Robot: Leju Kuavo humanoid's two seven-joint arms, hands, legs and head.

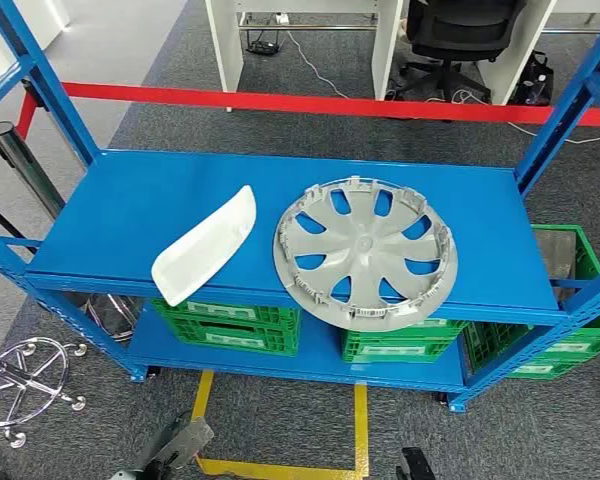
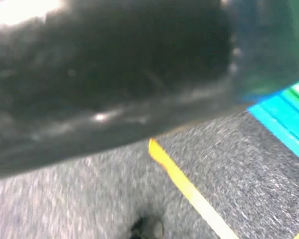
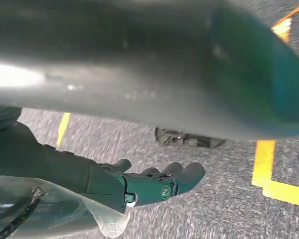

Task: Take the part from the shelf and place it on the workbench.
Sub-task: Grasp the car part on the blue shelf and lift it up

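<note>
The part could be either piece on the blue shelf (image 1: 131, 210): the white trim part (image 1: 204, 245) or the grey wheel cover (image 1: 365, 252). The task does not say which.

The white trim part lies at about nine o'clock of the wheel cover, just beside it but apart. It is long and narrow, its long axis running from seven o'clock at the shelf's front edge up to one o'clock, with the broader rounded end nearest the robot. It looks like thin moulded plastic: probably light, fairly stiff, smooth and a bit slippery. A hold across the narrow width near the middle should keep it balanced.

The wheel cover lies flat, ribbed inner face up, its near rim slightly overhanging the shelf front above the green crates (image 1: 229, 327). Being round, it has no long axis. It seems light but wide and springy; the overhanging rim at six o'clock, or a spoke opening, offers the best hold. The clips around the rim may be fragile.

In its wrist view, the right hand (image 3: 148, 186) hangs over the carpet, its fingers (image 3: 185, 174) released and holding nothing. The left hand's view is blurred; I cannot tell how its fingers lie.
</note>
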